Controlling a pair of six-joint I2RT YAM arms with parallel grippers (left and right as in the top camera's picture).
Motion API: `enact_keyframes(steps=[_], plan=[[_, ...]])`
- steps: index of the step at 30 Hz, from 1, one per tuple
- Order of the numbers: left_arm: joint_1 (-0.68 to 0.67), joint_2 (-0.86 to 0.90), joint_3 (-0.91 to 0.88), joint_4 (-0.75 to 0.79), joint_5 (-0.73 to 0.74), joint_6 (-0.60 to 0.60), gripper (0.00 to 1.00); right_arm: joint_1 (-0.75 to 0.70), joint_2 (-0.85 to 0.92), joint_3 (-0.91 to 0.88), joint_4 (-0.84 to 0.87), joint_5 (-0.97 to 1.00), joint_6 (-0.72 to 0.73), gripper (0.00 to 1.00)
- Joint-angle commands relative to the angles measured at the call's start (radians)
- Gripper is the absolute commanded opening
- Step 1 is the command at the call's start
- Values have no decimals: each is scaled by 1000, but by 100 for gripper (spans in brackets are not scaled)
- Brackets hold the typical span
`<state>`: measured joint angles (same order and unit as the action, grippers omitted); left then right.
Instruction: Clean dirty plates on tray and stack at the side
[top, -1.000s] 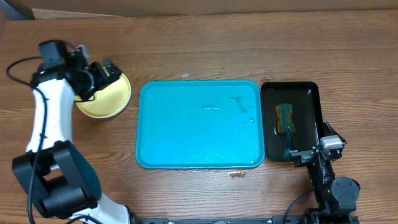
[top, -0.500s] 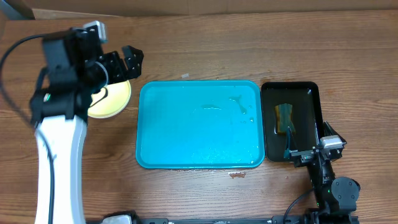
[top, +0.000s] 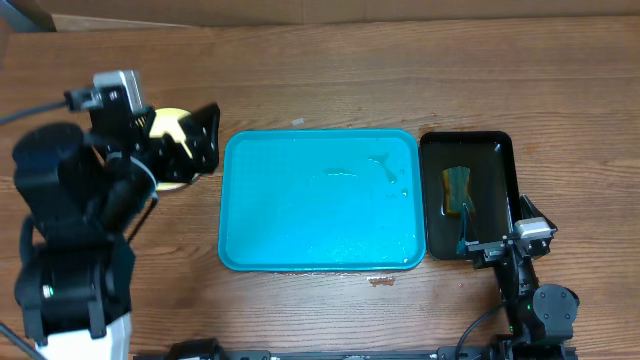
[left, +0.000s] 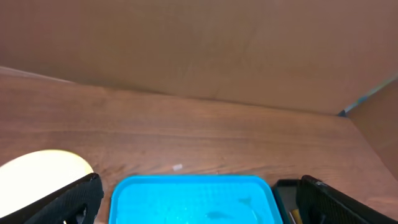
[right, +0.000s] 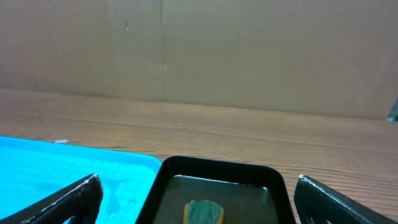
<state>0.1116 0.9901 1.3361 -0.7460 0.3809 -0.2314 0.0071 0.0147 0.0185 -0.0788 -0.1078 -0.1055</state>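
Observation:
A pale yellow-green plate (top: 166, 124) lies on the table left of the turquoise tray (top: 320, 255), mostly hidden under my left arm. It shows as a pale disc in the left wrist view (left: 37, 171). I cannot tell if other plates lie beneath it. The tray holds no plates, only wet streaks. My left gripper (top: 203, 140) is open and empty, raised above the plate's right edge and facing the tray (left: 186, 179). My right gripper (top: 487, 247) is open and empty at the near end of the black tray.
A narrow black tray (top: 498, 145) stands right of the turquoise tray, with a yellow-green sponge (top: 457, 188) in it. The sponge (right: 202, 211) and black tray rim (right: 217, 165) show in the right wrist view. A cardboard wall runs along the table's far edge. A small brown crumb (top: 381, 281) lies in front of the tray.
My left arm has lifted up and away from the plate, swinging toward the front; the plate stays on the table. The right arm has not moved.

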Motion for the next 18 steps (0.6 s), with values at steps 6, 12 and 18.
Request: enact_keyframes(steps=[6,12,18], plan=[[-1,-216,-286,-6,3,25,100,-3,-12,-11,5,-6,-3,100],[-1,-419,-566,110,-28,26,100,-3,-12,-11,5,-6,-3,100],[-1,-649,-827,444,-27,21,100,-3,-12,-11,5,-6,-3,100]])
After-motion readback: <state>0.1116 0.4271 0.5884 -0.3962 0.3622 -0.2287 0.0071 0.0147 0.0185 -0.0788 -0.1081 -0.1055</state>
